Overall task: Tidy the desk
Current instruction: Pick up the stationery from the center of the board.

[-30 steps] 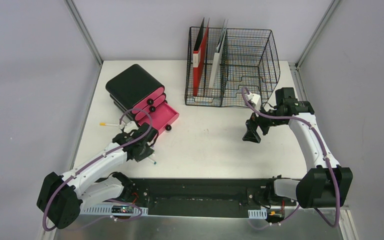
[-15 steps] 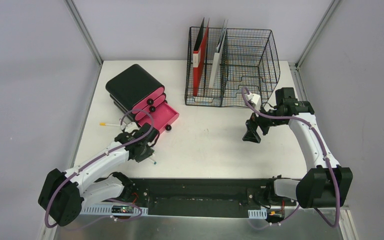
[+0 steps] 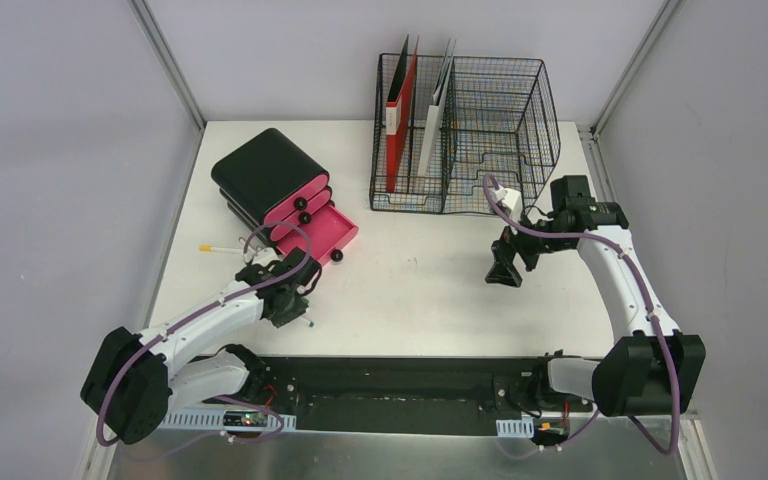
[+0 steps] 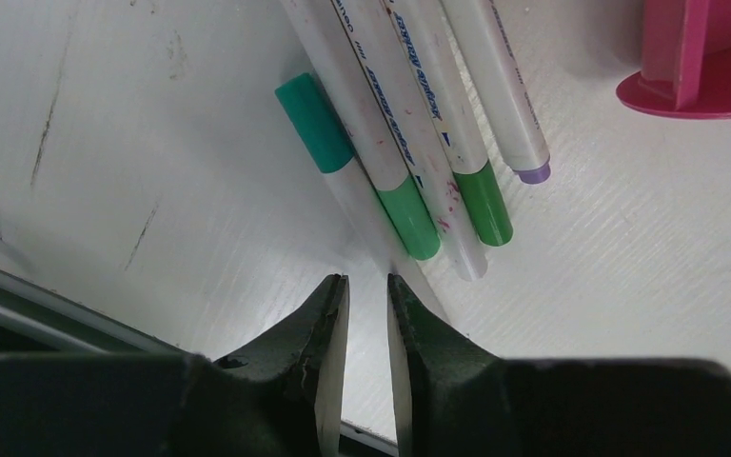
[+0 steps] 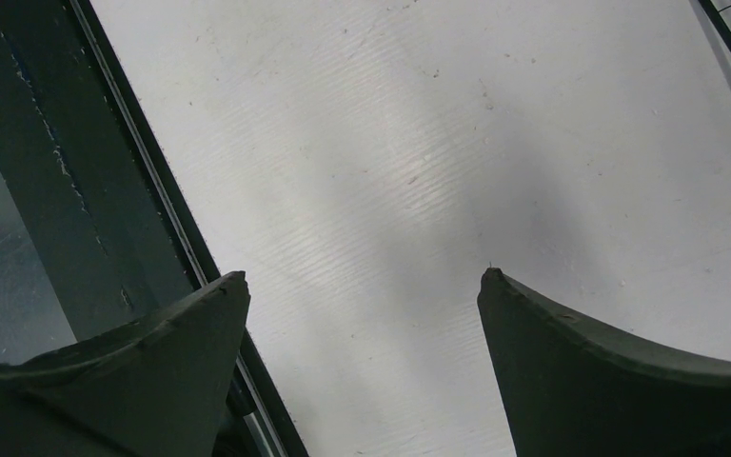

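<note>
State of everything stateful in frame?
Left gripper: nearly shut, narrow gap, empty.
Right gripper: wide open, empty.
Pink drawer unit: bottom drawer open, upper two shut.
Markers: lying loose on desk.
Red folder: upright in wire rack.

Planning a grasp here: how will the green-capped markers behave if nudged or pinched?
The markers lie loose, side by side on the smooth desk; round barrels would probably roll or scatter. Slim, glossy plastic looks light, stiff, perhaps slippery.

Robot lab cell, grey enclosure walls (image 3: pixel 50 150), aluminium frame rails (image 3: pixel 168 62), white desk (image 3: pixel 410 290)
</note>
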